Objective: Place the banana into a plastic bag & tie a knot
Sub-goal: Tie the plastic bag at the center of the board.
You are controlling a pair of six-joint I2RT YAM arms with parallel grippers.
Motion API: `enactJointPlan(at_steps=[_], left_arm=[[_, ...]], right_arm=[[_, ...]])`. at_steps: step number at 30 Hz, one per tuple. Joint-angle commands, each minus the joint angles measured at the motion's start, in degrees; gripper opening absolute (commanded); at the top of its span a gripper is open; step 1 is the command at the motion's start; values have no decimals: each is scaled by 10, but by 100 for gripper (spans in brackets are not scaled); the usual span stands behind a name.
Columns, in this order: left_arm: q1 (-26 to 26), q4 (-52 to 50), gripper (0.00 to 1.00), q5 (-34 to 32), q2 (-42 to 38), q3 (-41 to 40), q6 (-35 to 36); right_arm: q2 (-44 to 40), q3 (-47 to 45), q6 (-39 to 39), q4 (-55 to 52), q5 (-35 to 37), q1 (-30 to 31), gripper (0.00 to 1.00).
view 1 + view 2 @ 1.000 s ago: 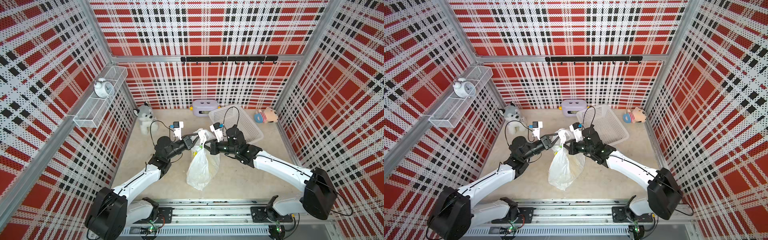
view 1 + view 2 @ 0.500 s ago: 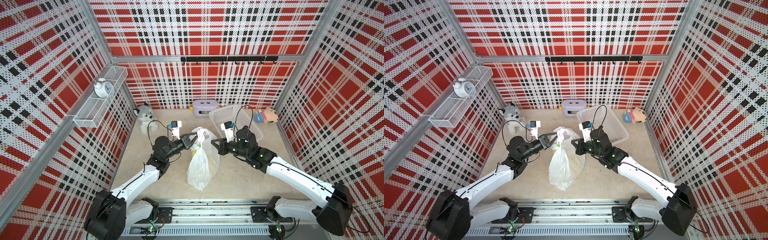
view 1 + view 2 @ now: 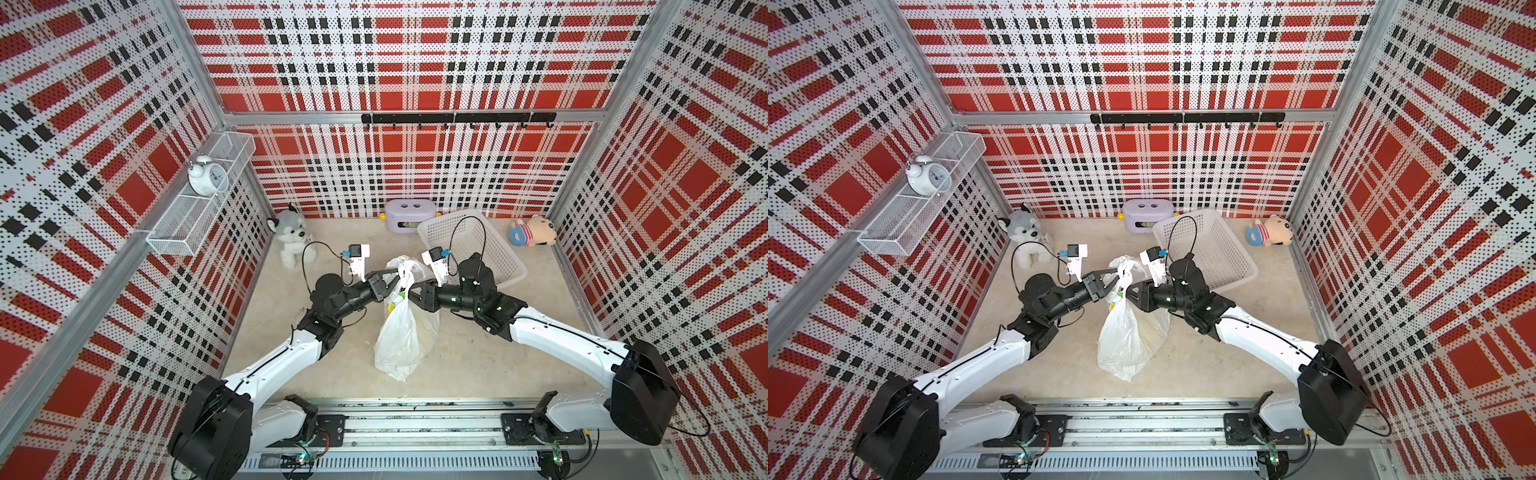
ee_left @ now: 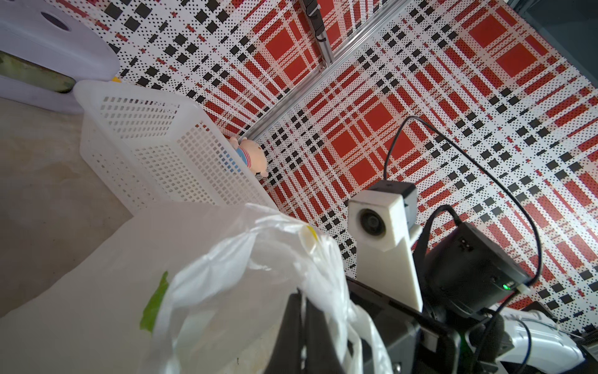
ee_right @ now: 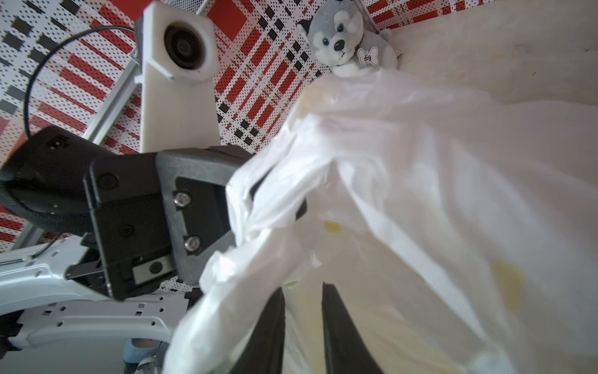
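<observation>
The white plastic bag (image 3: 405, 328) with lemon print hangs upright above the floor in both top views. My left gripper (image 3: 394, 277) is shut on its bunched, twisted handles (image 3: 402, 270). In the left wrist view the black jaws (image 4: 302, 296) press thin white film (image 4: 226, 268) between them. My right gripper (image 3: 412, 293) is at the bag's neck from the other side. Its jaws (image 5: 302, 288) stand a little apart, open, with bag film (image 5: 420, 194) lying against them. I cannot tell whether the handles form a tied knot. The banana is hidden inside the bag.
A white lattice basket (image 3: 469, 249) stands just behind the right arm. A lilac box (image 3: 409, 214), a husky plush (image 3: 291, 237) and a pig plush (image 3: 534, 230) line the back wall. On the left wall is a wire shelf (image 3: 183, 224) with an alarm clock (image 3: 205, 178).
The right gripper drew back to the right from the bag, then returned to its neck with the jaws now parted. The left gripper kept its hold and barely moved.
</observation>
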Motion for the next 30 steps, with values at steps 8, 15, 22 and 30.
enactJointPlan(at_steps=[8, 15, 22, 30], left_arm=[[-6, 19, 0, -2, 7, 1, 7], [-6, 21, 0, -1, 9, 1, 6], [-6, 21, 0, -4, 14, 1, 9], [-13, 21, 0, -9, 14, -1, 16]], right_arm=[[-1, -30, 52, 147, -65, -10, 33], [-14, -44, 35, 124, -66, -11, 34], [-37, -61, 25, 97, -53, -11, 41], [-14, -31, 48, 125, -61, -12, 41]])
